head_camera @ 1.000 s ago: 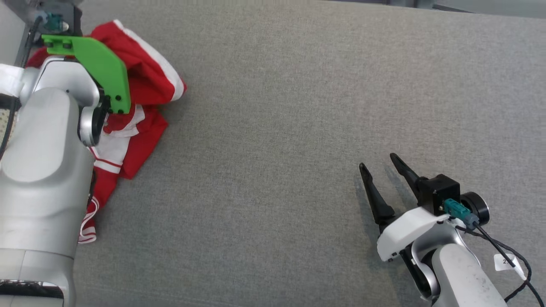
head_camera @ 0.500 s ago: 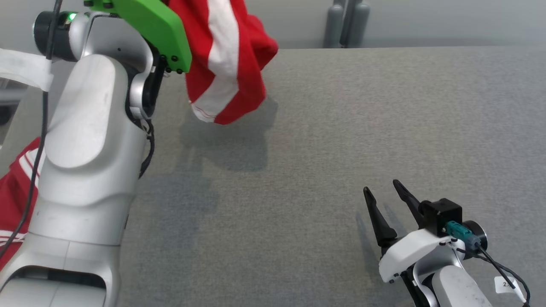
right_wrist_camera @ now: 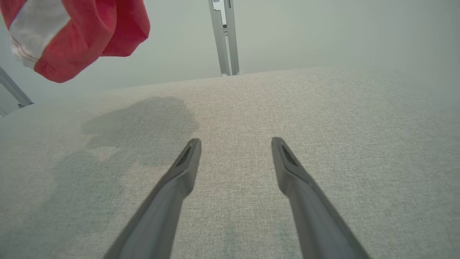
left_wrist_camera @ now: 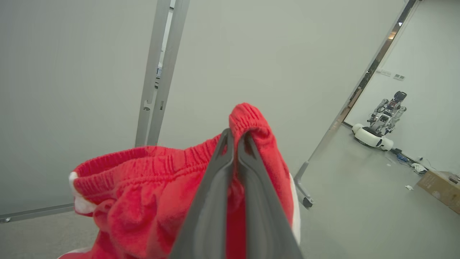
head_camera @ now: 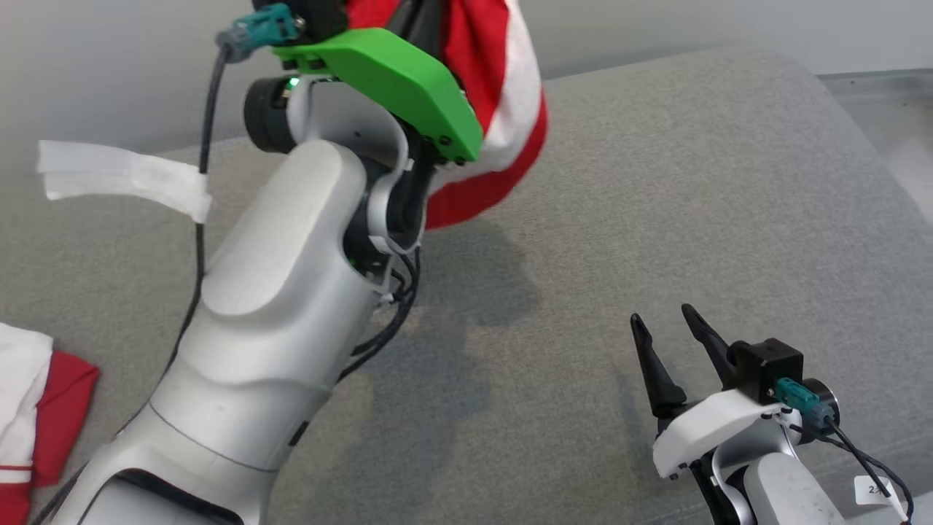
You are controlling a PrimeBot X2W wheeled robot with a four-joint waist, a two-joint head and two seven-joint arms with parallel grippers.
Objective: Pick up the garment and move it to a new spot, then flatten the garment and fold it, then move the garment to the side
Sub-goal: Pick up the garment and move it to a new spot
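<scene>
The garment (head_camera: 503, 109) is a pair of red shorts with a white side stripe. It hangs in the air above the grey table (head_camera: 656, 182), casting a shadow below it. My left gripper (left_wrist_camera: 235, 135) is shut on its elastic waistband (left_wrist_camera: 248, 115), raised high at the top of the head view behind a green wrist plate (head_camera: 393, 80). The hanging garment (right_wrist_camera: 72, 32) also shows at the upper left of the right wrist view. My right gripper (head_camera: 660, 313) rests low at the lower right, open, with nothing between its fingers (right_wrist_camera: 187, 162).
Another red and white cloth (head_camera: 36, 408) lies at the table's lower left. A white tape strip (head_camera: 124, 179) hangs from the left arm's cable. The table's far and right edges are near. Beyond it stand a metal post (left_wrist_camera: 160, 72), another robot (left_wrist_camera: 381, 122) and a cardboard box (left_wrist_camera: 440, 187).
My left arm has lifted the garment off the table's left side, up and toward the middle. The head camera has tilted and turned. The right gripper stays open but has moved.
</scene>
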